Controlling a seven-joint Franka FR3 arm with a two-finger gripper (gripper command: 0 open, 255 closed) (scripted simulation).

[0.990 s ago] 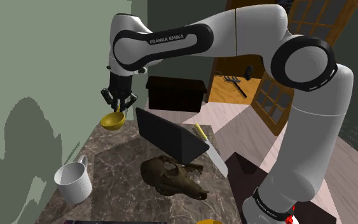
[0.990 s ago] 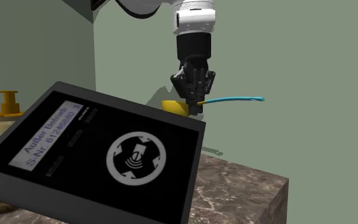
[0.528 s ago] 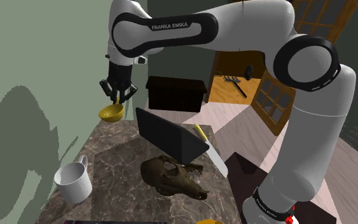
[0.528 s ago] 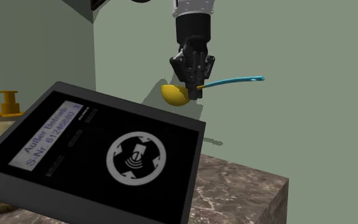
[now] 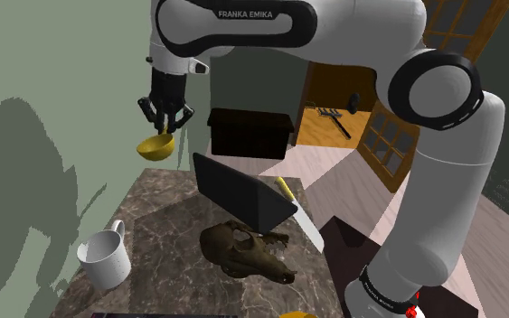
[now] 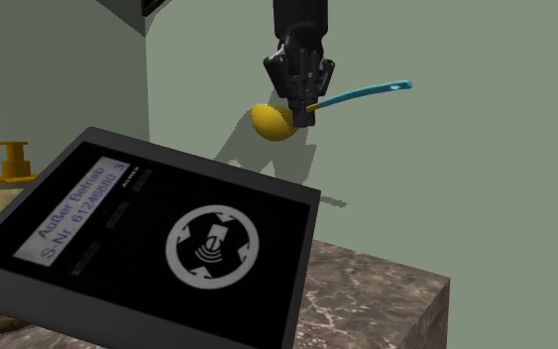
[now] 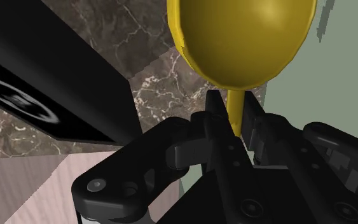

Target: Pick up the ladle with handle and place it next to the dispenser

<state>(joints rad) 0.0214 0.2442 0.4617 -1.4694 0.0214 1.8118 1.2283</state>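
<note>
Progress stands about halfway, by my reading: the pick-up looks done and the placing is all left.

In the shoulder view, the ladle with a yellow bowl [image 5: 155, 146] hangs in the air above the far end of the dark marbled worktop [image 5: 162, 226], clear of the stone, under the black end effector [image 5: 164, 126]. The white arm [image 5: 442, 181] arches up from the lower right, over the tilted black panel [image 5: 239, 191], and its wrist points straight down close to the green wall [image 5: 44, 72].

In the second exterior view, the end effector [image 6: 304, 104] pinches the ladle [image 6: 274, 121] at the neck, where the bowl meets the thin turquoise handle (which sticks out toward that view's right, tilted slightly upward). The dispenser, a pale body with a yellow pump head [image 6: 9, 164], stands at that view's left edge behind the panel [image 6: 158, 238], well apart from the ladle. The carry across and the set-down beside it are therefore not yet done.

In the wrist view, the end effector [image 7: 234, 107] is clamped on the yellow stem just below the bowl of the ladle [image 7: 241, 32], with the worktop [image 7: 158, 76] and the panel [image 7: 44, 76] beneath.
</note>
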